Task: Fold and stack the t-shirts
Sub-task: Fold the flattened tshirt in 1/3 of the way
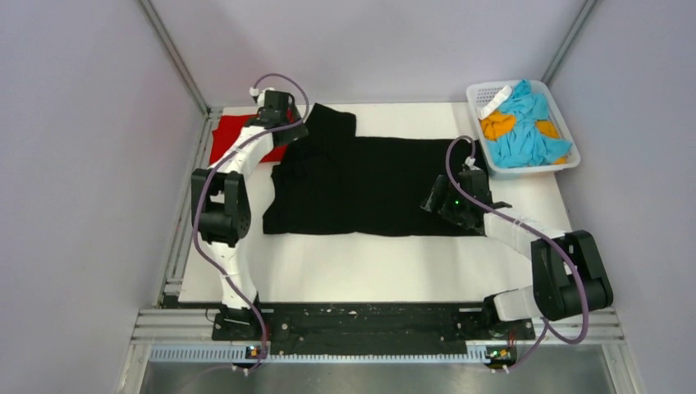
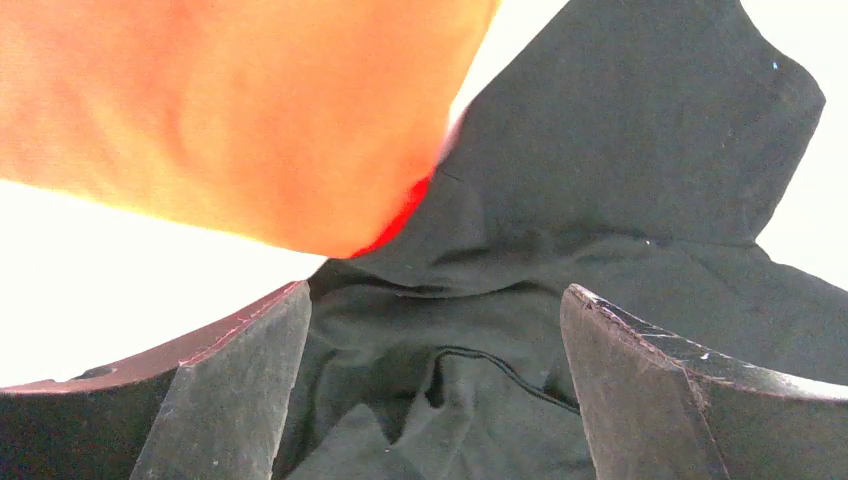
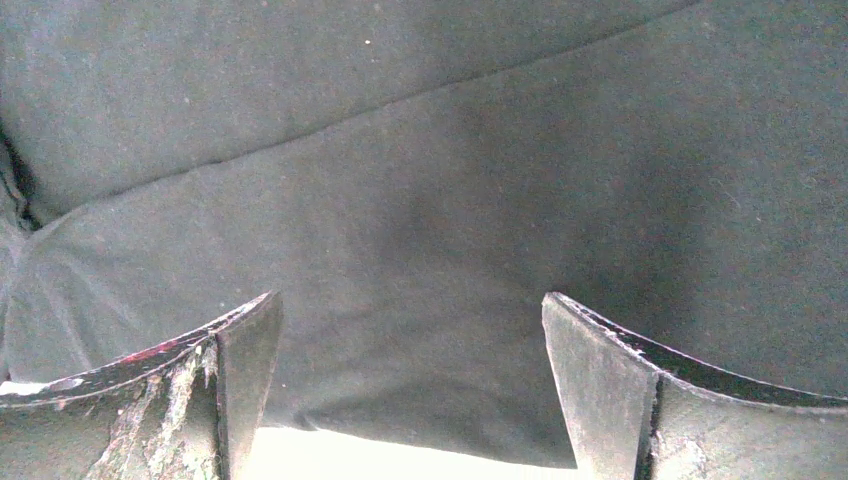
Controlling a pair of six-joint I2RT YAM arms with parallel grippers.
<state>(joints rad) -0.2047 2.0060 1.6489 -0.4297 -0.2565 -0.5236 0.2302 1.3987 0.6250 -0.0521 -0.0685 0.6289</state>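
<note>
A large black t-shirt (image 1: 369, 185) lies spread across the middle of the white table, one sleeve pointing to the back. A red t-shirt (image 1: 234, 135) lies at the back left, partly under the left arm. My left gripper (image 1: 293, 135) is open over the black shirt's rumpled left end; its wrist view shows the black cloth (image 2: 600, 170) and its collar seam between the jaws, with the red shirt (image 2: 250, 110) blurred at upper left. My right gripper (image 1: 435, 205) is open, low over the black shirt's right hem (image 3: 420, 250).
A white lattice basket (image 1: 566, 160) at the back right holds blue and orange cloths. Grey walls stand on both sides. A bare white strip of table (image 1: 369, 271) runs along the front, before the black base rail.
</note>
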